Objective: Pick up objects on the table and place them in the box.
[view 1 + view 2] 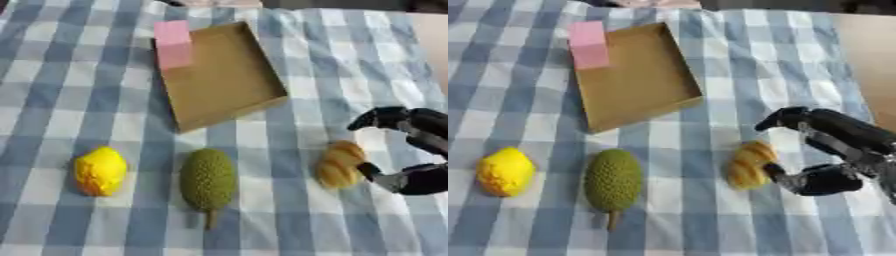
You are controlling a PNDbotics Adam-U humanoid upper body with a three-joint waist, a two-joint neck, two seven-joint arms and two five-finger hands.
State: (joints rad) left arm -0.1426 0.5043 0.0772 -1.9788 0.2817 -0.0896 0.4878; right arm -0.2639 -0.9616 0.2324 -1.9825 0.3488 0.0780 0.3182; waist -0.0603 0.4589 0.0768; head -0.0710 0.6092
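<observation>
Black fingers [785,119] are seen arched above and a black thumb [779,174] set low against the side of a small golden-brown, ridged pastry-like object [748,165], the right hand [842,150] being spread in a wide C so that the object can be taken between them; the thumb appears to be touching it, while the fingers are held apart from it, so the grasp is judged not yet closed and nothing is being carried. The hand is brought in from the right edge, the side nearest this object, which is probably why it is the one chosen. The pastry-like object is lying on the blue-and-white checked tablecloth [79,95], at the right end of a row laid out along the near side: a green, bumpy, oval fruit with a short stem [207,180] is placed in the middle and a yellow lemon-shaped object [99,171] at the left, each well apart from the next, which leaves room for a hand around each. Farther back, a shallow brown cardboard box [254,97] is set at an angle, with a pink rectangular block [172,44] resting at its far left corner. The left hand is not shown in either view.
</observation>
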